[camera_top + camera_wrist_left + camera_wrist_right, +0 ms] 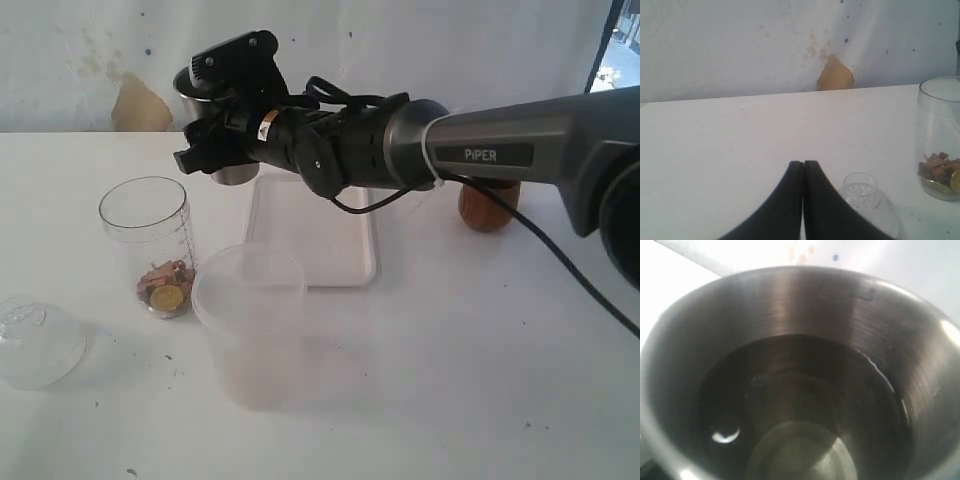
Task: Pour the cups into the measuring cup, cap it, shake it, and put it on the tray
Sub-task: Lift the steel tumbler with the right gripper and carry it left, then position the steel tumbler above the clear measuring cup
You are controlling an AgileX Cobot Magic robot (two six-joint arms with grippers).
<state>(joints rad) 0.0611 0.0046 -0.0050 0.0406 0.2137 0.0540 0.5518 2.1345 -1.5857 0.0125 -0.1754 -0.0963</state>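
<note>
Left gripper (802,165) closed, fingers (785,205) pressed together along the full length, nothing between. Clear domed cap (862,197) knob-up on the white table (730,140), well below those closed jaws and partly hidden behind one finger; no contact. Measuring cup (939,135) farther out past the cap, upright, uncapped, with brown chunks and gold coin-like discs in the bottom. Right gripper (200,135) stretched across to the far side of the table, jaws set wide with the steel tumbler (238,172) between them, one dark finger against its near wall. Clamped, not merely straddling. The tumbler base is well off the table. From the right wrist, only the tumbler's inside visible: brushed wall, dark glossy bottom with glints, liquid or bare metal unclear, no fingers in view. In the exterior view, measuring cup below and nearer the camera than the right jaws, apart from them. White tray (330,250) under the forearm, just behind the jaws. Brown cup (488,208) well back along the arm, upright, half hidden behind it. Frosted tub (250,330) well clear of the jaws, nearer the camera, beside the measuring cup.
</note>
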